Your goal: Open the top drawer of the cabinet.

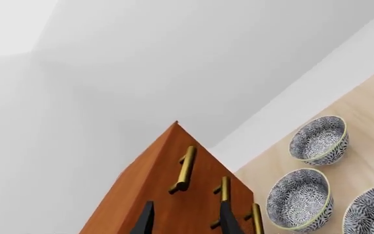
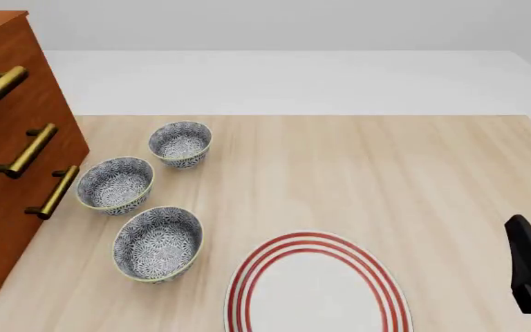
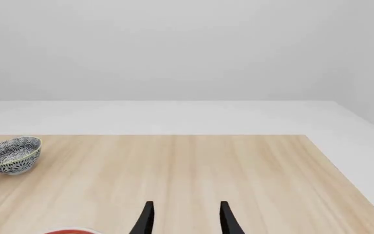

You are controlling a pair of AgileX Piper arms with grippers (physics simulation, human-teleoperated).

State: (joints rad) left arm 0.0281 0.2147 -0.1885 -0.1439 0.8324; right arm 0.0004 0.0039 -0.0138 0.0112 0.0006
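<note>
Before the cabinet point(image 1: 174, 195), left pincer point(image 1: 185, 220) hangs spread, empty, below the top drawer's point(image 1: 164, 161) handle point(image 1: 185, 169); it should rise, straddle the bar squarely, then pull straight.

Pale wooden table point(image 2: 358, 180), plain white floor point(image 2: 293, 83) and walls point(image 3: 187, 48).

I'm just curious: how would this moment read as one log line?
left gripper: open, facing cabinet | top drawer: shut | right gripper: open, idle

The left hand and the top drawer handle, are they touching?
Apart. The left wrist view shows the left hand open, its fingertips short of the top drawer handle, with cabinet wood visible between them.
</note>
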